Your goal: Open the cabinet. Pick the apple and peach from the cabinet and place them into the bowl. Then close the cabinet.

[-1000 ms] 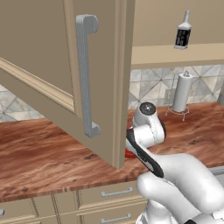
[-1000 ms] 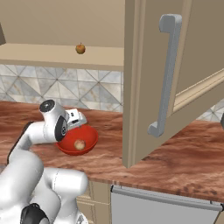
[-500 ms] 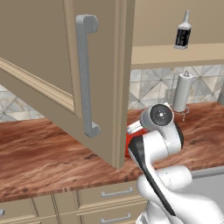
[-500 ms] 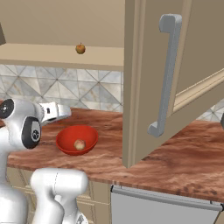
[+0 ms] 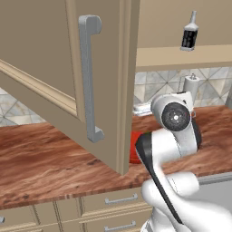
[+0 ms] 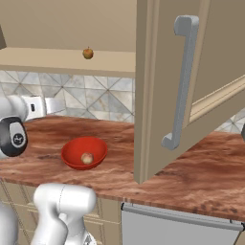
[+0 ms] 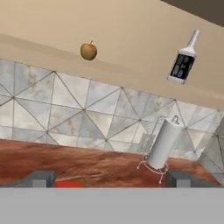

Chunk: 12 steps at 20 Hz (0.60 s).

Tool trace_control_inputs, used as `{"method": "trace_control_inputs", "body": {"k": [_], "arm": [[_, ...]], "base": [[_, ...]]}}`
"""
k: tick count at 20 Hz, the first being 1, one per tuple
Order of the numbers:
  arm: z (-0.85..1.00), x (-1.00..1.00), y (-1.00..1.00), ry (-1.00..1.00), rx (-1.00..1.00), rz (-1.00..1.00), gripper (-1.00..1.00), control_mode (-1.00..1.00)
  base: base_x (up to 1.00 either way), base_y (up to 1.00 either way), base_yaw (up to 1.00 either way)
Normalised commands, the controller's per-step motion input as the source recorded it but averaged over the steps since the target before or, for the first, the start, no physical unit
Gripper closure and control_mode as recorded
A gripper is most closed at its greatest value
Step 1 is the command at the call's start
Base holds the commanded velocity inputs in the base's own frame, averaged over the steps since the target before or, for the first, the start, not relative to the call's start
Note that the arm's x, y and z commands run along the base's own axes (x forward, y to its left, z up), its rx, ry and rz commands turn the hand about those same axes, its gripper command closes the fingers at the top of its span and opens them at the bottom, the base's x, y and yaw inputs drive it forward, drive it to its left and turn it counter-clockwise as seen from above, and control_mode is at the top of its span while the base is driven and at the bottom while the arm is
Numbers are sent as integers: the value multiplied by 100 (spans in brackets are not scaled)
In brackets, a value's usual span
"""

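Note:
The cabinet (image 6: 160, 72) stands open, its door (image 5: 45, 50) swung far out toward me. Inside it, on the bottom shelf, the apple (image 7: 89, 50) sits upright, also seen as the apple (image 6: 87, 53) from the right. On the counter below is the red bowl (image 6: 72, 147) with a pale round fruit, the peach (image 6: 86, 158), lying in it. My gripper (image 7: 110, 180) is open and empty, raised above the counter left of the bowl and facing the shelf and backsplash. A red sliver of the bowl (image 7: 70, 184) shows between the fingertips.
A white bottle (image 7: 183, 61) with a black label stands on the shelf right of the apple. A paper towel holder (image 7: 164, 146) stands on the counter by the tiled wall. The open door's long handle (image 5: 88, 77) hangs close in front of my arm (image 5: 174, 118).
The arm has lifted and drawn back from just over the bowl, and the hand now points higher, at the shelf. The jaws stayed open and the peach stayed in the bowl.

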Motion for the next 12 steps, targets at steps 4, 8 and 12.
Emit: {"method": "trace_control_inputs", "body": {"k": [4,8,12], "arm": [[100,-6,-18,-16,17,-5,-100,-100],[100,0,-19,-7,20,-6,-100,-100],[74,0,-5,-1,21,-1,-100,-100]], "base": [[0,0,0],[0,0,0],[0,0,0]]}}
